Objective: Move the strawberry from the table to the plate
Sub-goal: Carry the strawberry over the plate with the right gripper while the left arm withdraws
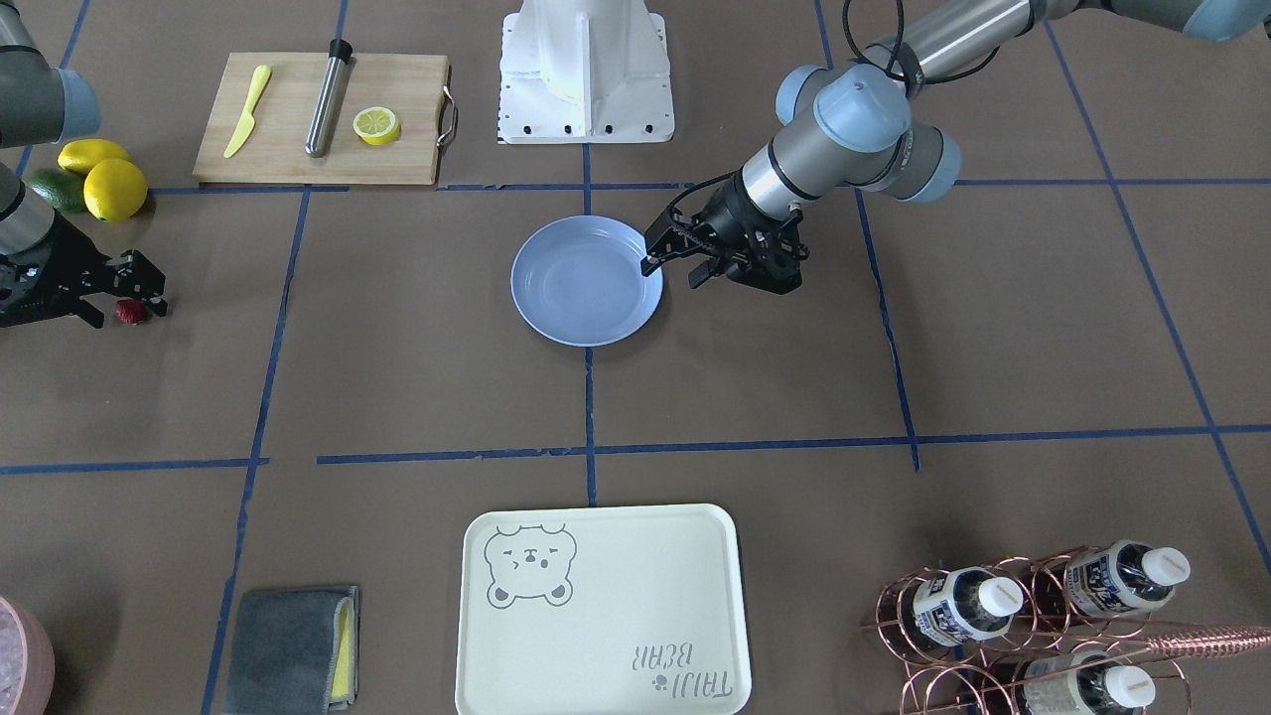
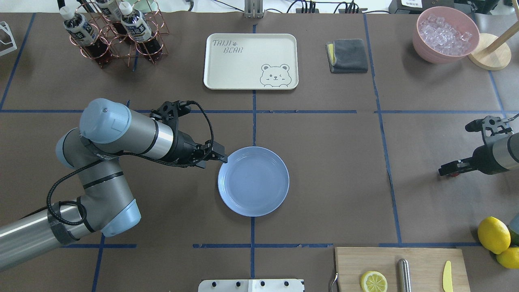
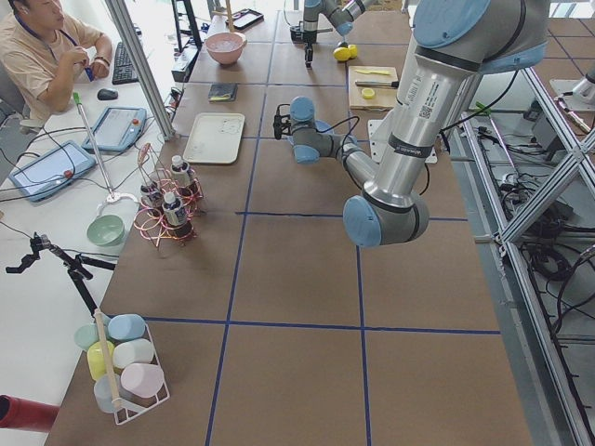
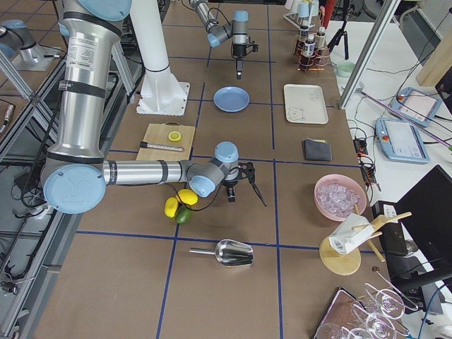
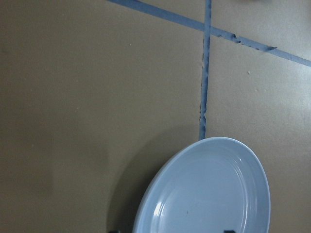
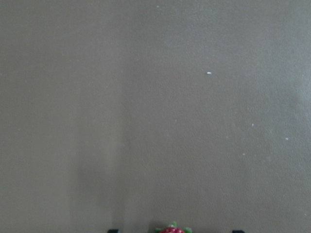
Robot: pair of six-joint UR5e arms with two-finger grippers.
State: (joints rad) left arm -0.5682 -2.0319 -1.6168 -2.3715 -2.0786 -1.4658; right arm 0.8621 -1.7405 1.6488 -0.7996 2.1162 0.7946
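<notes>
Tiny red strawberry (image 1: 129, 311), green leafy cap, between right claw (image 1: 127, 309) tips

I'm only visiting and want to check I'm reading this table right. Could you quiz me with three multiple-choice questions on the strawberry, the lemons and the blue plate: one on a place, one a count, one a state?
1. Where is the strawberry?
A. on the pale blue plate
B. on the table, between the right gripper's fingers
C. on top of the whole lemons

2. How many whole lemons are there?
A. one
B. two
C. four

3. The plate is:
A. empty
B. holding fruit
C. upside down

Answers:
1. B, the berry lies on the brown paper between the open fingers.
2. B, two yellow ones sit side by side in the front-facing view.
3. A, its blue inside is bare.
</notes>
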